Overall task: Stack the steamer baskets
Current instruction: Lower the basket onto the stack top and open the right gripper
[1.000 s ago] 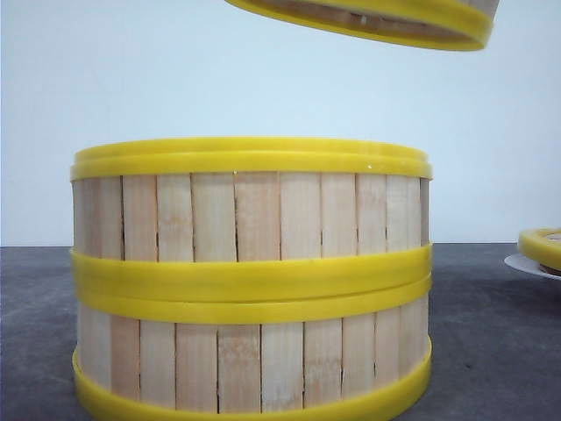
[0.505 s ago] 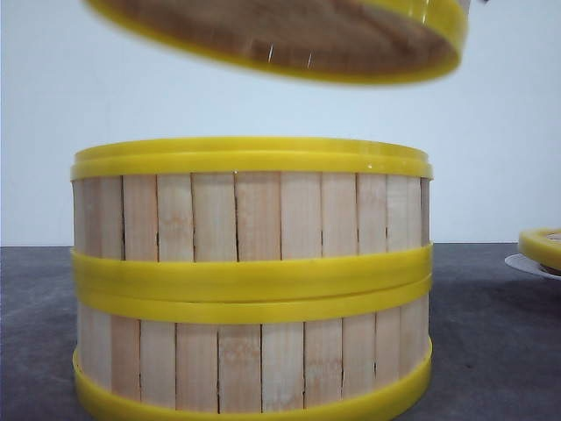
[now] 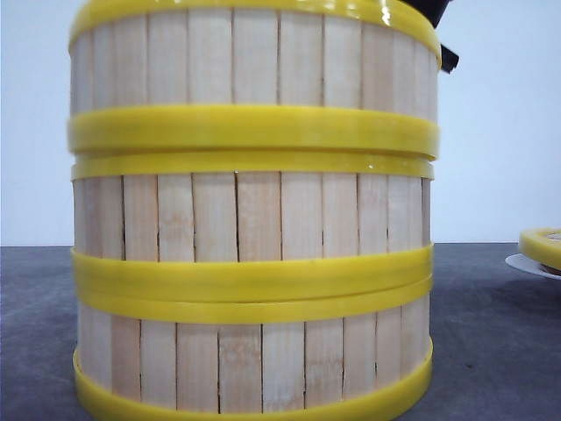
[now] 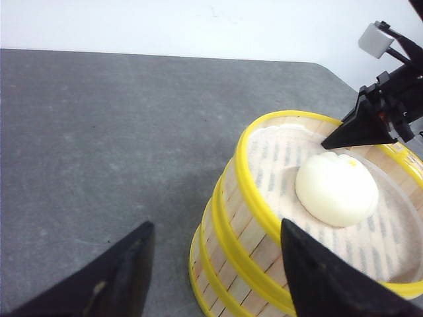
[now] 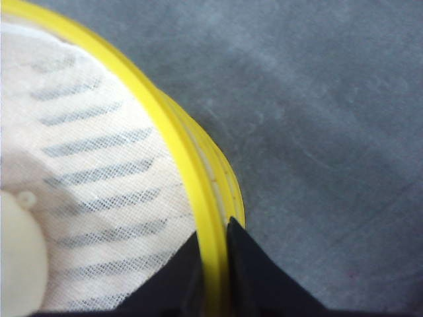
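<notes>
A: Stacking step: the top basket (image 3: 254,79) is seated on two baskets (image 3: 252,289), rim pinched by the right gripper (image 5: 213,254).
B: Release is called for; the left gripper (image 4: 211,264) is held wide, empty.

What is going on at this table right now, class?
A two-armed robot is stacking steamer baskets. Its right gripper is pinching the yellow rim of the top basket, which now sits on two other baskets, making a stack of three. A white bun lies on the liner inside the top basket. The left gripper hangs open beside the stack, holding nothing. At the far right, another yellow-rimmed piece sits on a white plate.
</notes>
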Controlling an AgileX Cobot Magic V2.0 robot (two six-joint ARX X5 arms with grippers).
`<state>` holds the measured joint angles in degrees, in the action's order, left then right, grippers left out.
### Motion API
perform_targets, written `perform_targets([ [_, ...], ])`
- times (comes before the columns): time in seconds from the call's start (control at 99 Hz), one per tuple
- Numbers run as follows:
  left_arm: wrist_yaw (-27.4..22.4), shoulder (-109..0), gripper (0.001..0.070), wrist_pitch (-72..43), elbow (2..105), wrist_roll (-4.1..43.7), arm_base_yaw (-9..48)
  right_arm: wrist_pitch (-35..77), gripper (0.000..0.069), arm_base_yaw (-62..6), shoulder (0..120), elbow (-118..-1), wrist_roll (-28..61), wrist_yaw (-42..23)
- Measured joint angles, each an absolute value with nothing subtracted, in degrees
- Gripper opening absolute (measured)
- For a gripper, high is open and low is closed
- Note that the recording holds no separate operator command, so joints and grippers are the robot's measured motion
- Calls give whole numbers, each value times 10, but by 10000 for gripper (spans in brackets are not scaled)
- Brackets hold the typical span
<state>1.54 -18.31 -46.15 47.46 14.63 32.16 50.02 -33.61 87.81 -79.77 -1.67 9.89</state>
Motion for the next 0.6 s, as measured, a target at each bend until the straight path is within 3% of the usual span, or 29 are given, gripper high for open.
perform_targets([
  [0.515, 15, -183, 359, -463, 475, 146, 322, 490, 23, -341, 891, -798, -17, 89],
  [0.596, 15, -183, 359, -463, 475, 146, 322, 489, 71, -341, 892, -798, -17, 90],
])
